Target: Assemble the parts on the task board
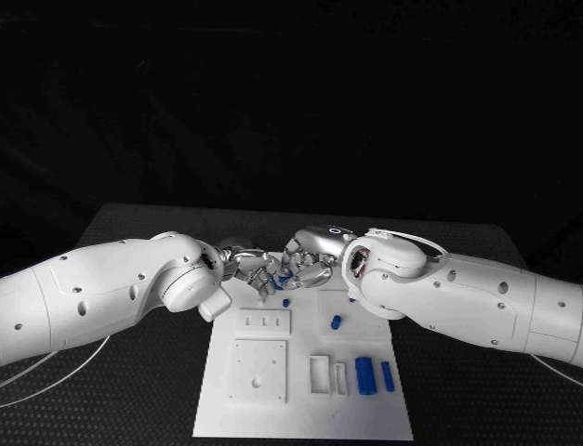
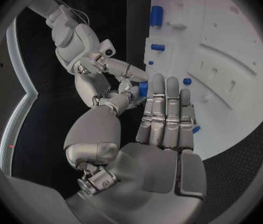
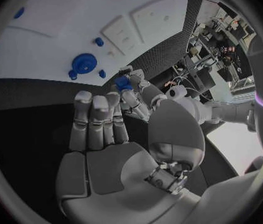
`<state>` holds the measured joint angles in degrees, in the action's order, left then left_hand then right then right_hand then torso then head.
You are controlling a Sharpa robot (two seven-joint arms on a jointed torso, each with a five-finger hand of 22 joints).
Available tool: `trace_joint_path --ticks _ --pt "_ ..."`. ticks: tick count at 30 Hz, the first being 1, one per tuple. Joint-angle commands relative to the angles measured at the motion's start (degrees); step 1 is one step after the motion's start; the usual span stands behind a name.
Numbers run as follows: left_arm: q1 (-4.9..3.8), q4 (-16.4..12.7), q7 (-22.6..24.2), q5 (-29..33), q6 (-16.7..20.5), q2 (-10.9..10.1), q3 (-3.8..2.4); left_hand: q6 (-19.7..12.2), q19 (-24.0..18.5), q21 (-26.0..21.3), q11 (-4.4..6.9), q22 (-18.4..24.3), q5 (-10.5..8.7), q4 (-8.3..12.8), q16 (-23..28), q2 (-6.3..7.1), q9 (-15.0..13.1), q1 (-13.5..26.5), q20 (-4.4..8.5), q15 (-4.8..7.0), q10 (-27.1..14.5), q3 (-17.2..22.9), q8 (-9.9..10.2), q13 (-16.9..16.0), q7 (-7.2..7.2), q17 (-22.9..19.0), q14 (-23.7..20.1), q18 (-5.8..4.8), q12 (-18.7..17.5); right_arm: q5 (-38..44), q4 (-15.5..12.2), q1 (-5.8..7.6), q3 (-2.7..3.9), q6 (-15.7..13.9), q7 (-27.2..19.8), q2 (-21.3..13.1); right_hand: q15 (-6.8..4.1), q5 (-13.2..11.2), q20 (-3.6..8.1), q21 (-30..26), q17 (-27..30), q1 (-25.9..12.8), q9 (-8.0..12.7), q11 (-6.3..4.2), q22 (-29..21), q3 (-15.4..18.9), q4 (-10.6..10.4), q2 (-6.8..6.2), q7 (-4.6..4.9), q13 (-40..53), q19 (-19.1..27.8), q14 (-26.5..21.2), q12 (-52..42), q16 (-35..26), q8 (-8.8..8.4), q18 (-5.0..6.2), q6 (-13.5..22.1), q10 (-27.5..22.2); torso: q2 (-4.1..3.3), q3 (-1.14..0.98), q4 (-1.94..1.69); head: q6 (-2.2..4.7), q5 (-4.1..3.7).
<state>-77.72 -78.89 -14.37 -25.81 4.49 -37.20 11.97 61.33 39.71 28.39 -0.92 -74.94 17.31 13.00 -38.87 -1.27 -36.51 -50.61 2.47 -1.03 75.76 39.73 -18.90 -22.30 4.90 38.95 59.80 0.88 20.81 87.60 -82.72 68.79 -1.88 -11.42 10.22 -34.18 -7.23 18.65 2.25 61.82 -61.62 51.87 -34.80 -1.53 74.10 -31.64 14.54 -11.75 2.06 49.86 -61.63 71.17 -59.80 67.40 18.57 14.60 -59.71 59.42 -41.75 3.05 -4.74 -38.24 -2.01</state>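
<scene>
A: Where are the hands sitting?

B: Both are meeting over the far end of the white board (image 1: 305, 372), which is lying in the middle of the black counter (image 1: 144, 232). The left hand (image 1: 248, 269) and the right hand (image 1: 311, 260) are fingertip to fingertip there.

A: Holding anything?

B: A small blue part (image 3: 123, 82) is sitting between the fingertips of both hands. In the right wrist view the left hand's fingertips are closing round it. In the left wrist view the same blue part (image 2: 143, 88) is showing at the right hand's fingertips. The thumb of each hand is resting beside the palm while the other fingers are lying straight, side by side. Which hand is carrying the load, I cannot tell.

A: And the rest of the parts?

B: They are lying on the board. A blue block (image 1: 365, 373) and a thinner blue bar (image 1: 388, 375) are resting side by side near the board's right edge, toward its near end. A short blue peg (image 1: 336, 321) is lying further up, and a tiny blue pin (image 1: 285, 302) is standing near the far end, just below the hands. A blue gear (image 3: 84, 63) is showing in the right wrist view, close to the board's edge.
</scene>
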Motion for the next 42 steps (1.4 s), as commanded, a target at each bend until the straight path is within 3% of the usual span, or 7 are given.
trace_joint_path --ticks 1,11,19,25,34,37,42 --pt "-0.15 0.52 0.60 -2.17 2.10 -0.19 -0.10 1.47 -0.11 0.35 1.17 -1.26 0.42 0.33 -0.26 -0.26 -0.18 -0.72 0.13 0.03 1.29 0.03 -0.36 -0.10 -0.95 0.12 0.53 -0.88 0.35 -2.68 0.18 -0.18 -0.11 -0.85 -1.94 -0.31 1.50 0.95 -0.89 -2.35 1.20 -1.17 0.65 1.94 -0.61 1.85 0.34 -1.12 4.33 -1.64 3.28 -3.62 2.67 -2.76 -3.14 0.26 3.34 -3.79 0.02 0.03 0.00 0.00 0.06" --pt "-0.18 1.01 -0.76 -8.78 2.45 -1.12 0.73 1.95 0.06 0.80 1.30 -1.30 0.73 0.46 -0.31 0.21 -0.48 -0.89 0.26 0.24 1.74 0.02 -0.50 -0.10 -1.16 0.09 0.89 -0.88 0.15 -13.63 3.29 -0.15 -0.08 -5.68 -6.85 -3.90 6.13 1.36 -5.58 -10.13 6.22 -2.77 3.21 6.34 -2.94 5.91 -1.30 -4.40 8.85 -7.35 13.18 -13.23 7.13 -9.46 -7.22 -1.03 12.33 -13.14 0.05 -0.08 0.01 0.03 0.65" --pt "-0.20 1.50 -3.73 -18.77 4.55 -1.24 1.08 3.28 1.23 2.31 1.86 -1.26 4.76 0.92 -0.59 1.29 -1.22 -0.90 1.06 0.94 3.78 -0.10 -0.66 -0.27 -1.68 0.07 2.66 -0.88 -0.49 -28.01 10.33 0.57 0.47 -8.33 -12.94 -5.49 6.21 4.11 -6.63 -11.99 9.44 -1.62 3.12 6.32 -3.98 5.44 -1.79 -1.62 8.36 -12.96 14.25 -14.22 10.90 -11.69 -5.46 -0.53 10.44 -12.97 0.09 -0.14 0.21 -0.09 1.23" --pt "-0.23 1.40 -6.34 -24.09 5.62 -0.29 1.84 3.81 1.65 2.79 2.09 -1.23 5.10 0.98 -0.75 1.68 -1.46 -0.95 1.40 1.22 4.45 -0.12 -0.71 -0.40 -1.90 0.11 3.25 -0.88 -0.61 -35.77 14.50 1.32 0.90 -10.28 -16.06 -4.81 7.55 6.78 -9.96 -21.14 22.88 -1.31 4.75 7.19 -10.86 3.95 -0.34 2.09 7.99 -34.48 13.61 -9.76 34.73 -24.94 -3.79 0.32 8.65 0.53 0.23 -0.31 0.17 -0.32 1.18" --pt "-0.15 1.08 -7.03 -28.25 9.12 1.38 1.83 4.54 5.20 6.58 2.61 -1.48 6.10 0.69 -1.45 1.93 -2.71 -1.09 3.65 1.89 5.49 -0.40 -0.65 -1.28 -2.20 0.35 4.42 -0.78 -0.55 -33.05 21.25 3.70 1.00 -10.81 -18.32 -1.63 7.73 7.71 -10.27 -23.07 24.93 -0.27 6.05 7.26 -11.77 4.37 0.45 2.79 7.92 -37.96 13.29 -8.74 39.33 -27.75 -3.49 0.40 8.52 3.39 0.75 -0.84 0.40 -1.04 1.86" --pt "-0.08 1.11 -7.46 -28.30 8.53 1.62 1.82 4.65 7.63 9.53 3.07 -1.54 6.12 0.80 -3.64 1.95 -3.12 -1.32 4.90 3.04 6.22 -0.82 -0.49 -2.42 -2.25 1.32 6.17 -0.31 0.27 -33.07 22.60 4.16 1.01 -10.23 -18.49 -1.14 7.61 7.65 -10.72 -24.48 25.97 -0.13 6.36 7.21 -12.45 4.06 0.44 3.04 7.84 -38.73 13.91 -7.50 40.36 -29.37 -3.22 0.39 8.31 4.34 0.89 -0.92 0.33 -1.20 1.92" --pt "0.09 0.77 -8.82 -28.42 4.84 1.90 1.80 5.20 16.39 25.30 4.54 -1.49 6.27 1.49 -18.22 1.39 -3.93 -1.34 10.30 9.06 6.79 -1.46 0.48 -8.61 -2.62 8.77 11.07 2.23 6.51 -33.61 25.43 4.37 1.01 -10.12 -18.94 0.11 6.93 7.46 -9.91 -24.82 26.61 -0.06 6.87 6.94 -13.16 4.07 0.56 3.46 7.64 -39.90 11.14 -3.60 42.50 -30.67 -2.72 0.40 7.86 6.18 1.15 -1.02 0.46 -1.62 1.93"
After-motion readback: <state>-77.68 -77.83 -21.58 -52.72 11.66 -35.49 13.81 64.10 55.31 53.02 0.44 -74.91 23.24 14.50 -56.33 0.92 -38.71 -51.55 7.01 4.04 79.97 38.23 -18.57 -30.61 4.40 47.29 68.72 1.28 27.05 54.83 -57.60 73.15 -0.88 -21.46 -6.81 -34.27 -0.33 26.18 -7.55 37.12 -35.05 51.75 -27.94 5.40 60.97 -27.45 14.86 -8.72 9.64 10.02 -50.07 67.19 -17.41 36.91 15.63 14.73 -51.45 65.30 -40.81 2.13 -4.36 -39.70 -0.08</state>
